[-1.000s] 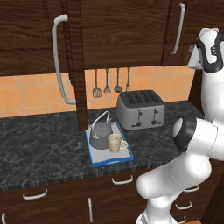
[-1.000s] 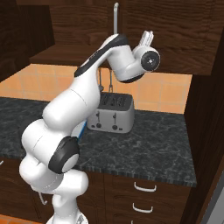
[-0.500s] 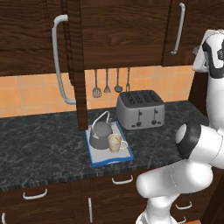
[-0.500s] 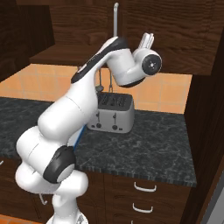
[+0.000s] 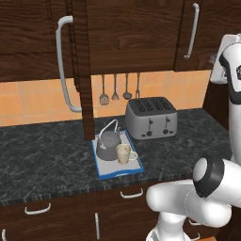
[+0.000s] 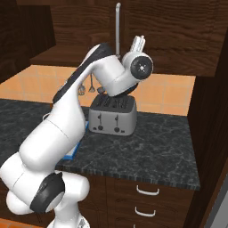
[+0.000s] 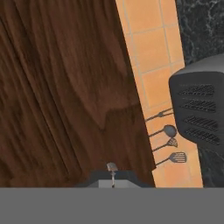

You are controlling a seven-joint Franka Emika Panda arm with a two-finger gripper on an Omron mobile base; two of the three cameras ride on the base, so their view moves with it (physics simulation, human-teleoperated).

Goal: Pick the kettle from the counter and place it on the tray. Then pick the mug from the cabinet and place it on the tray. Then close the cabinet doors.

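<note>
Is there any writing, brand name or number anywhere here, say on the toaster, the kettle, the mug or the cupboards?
None: no word, number or logo can be read in these pictures.
The toaster shows plain metal with dark slots and levers, no lettering.
The kettle and mug on the tray are unmarked.
The cabinet doors are bare wood grain with bar handles.

Kitchen: toaster, hanging utensils (on tiled wall), wood cabinet, stone counter.
</note>
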